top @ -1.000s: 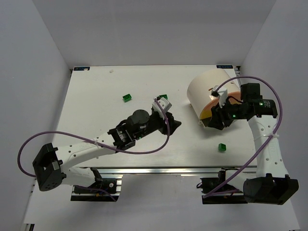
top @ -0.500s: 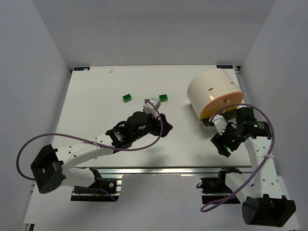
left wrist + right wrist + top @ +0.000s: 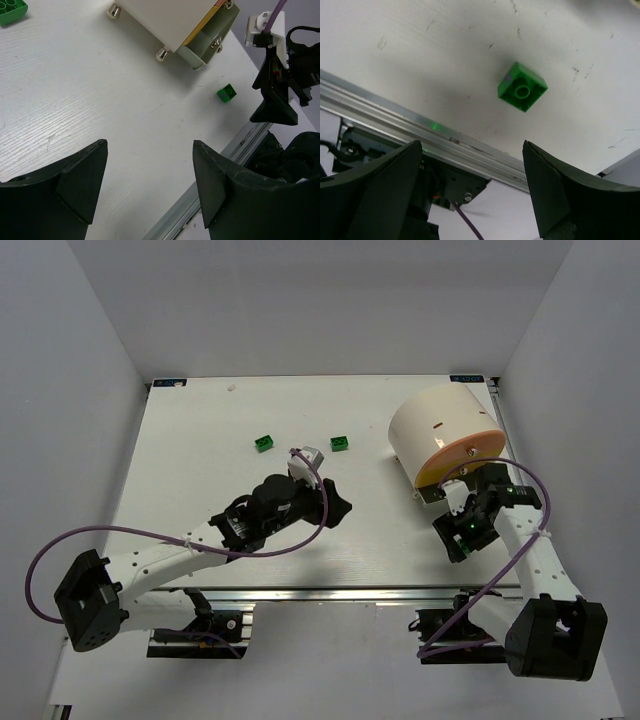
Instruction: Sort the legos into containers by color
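Right gripper (image 3: 472,150) is hovering with its fingers spread wide over a green brick (image 3: 522,93) that's lying loose on the table (image 3: 445,45) by the front rail, nothing pinched. Left gripper (image 3: 150,150) is hanging spread and empty too. A second green brick (image 3: 264,443) and a third green brick (image 3: 340,444) are sitting mid-table, apart from the white tub (image 3: 430,420). No purple or orange ones are showing, so I'm guessing only the greens are left.

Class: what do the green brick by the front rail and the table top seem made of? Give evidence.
Green brick: likely moulded plastic; uniform colour, crisp edges, slight sheen.
Table top: probably painted or laminated board; matt white, fine grain lines.
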### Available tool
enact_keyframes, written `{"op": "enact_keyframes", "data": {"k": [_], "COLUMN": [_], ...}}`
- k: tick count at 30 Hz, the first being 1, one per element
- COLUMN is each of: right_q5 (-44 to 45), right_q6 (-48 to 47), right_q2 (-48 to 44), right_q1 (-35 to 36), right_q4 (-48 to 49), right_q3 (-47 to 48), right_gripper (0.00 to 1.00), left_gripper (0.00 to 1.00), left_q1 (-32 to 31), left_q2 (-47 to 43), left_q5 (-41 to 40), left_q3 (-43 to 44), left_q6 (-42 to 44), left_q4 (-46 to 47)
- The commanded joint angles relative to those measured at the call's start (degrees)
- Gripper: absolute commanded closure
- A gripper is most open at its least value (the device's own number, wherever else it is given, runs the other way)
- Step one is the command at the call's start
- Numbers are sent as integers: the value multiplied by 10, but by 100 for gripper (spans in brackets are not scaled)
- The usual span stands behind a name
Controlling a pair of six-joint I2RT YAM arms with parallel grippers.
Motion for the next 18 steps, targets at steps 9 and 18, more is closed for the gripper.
{"op": "enact_keyframes", "data": {"k": [9,18], "right_q5": [24,28], "right_q6": [-5,-81], "right_q2": [-41,-90], "right_q1": [-5,-6], "right_q4": [173,261], "right_q3": [-100,-176], "right_gripper": [21,24], "left_gripper": [21,21], "left_q1": [22,33], "left_q2": [10,25], "left_q5": [46,48], "left_q3": [25,36], "left_q6": [37,38], "left_q4": [-16,-20]}}
